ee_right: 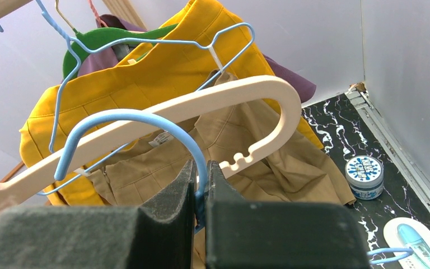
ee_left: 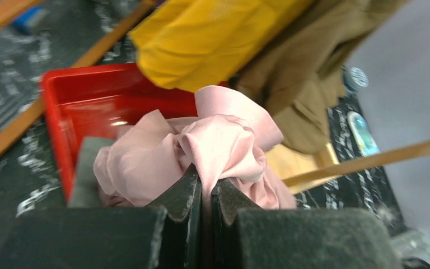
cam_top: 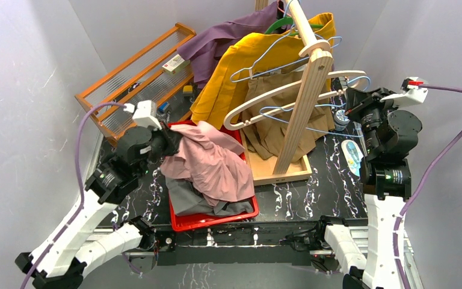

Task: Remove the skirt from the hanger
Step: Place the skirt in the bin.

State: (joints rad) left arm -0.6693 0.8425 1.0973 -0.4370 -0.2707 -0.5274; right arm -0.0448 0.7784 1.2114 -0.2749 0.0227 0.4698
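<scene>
I see my left gripper (ee_left: 206, 179) shut tight on a bunch of the pink skirt (cam_top: 207, 162). The skirt is on no hanger. It lies in a heap in the red bin (cam_top: 216, 220), on top of a grey cloth (cam_top: 186, 201), and one end is lifted up in the jaws. The bin sits near the front edge of the black tabletop (cam_top: 289, 198), on the left side.

My right gripper (ee_right: 201, 168) is up near the right edge of the tabletop. Its jaws are closed on the thin wire of a blue hanger (ee_right: 129, 117). Just behind that wire hangs a big cream hanger (ee_right: 229, 95), with a tan garment (cam_top: 271, 129) and a yellow garment (cam_top: 234, 72) on the wooden stand (cam_top: 304, 102).
</scene>
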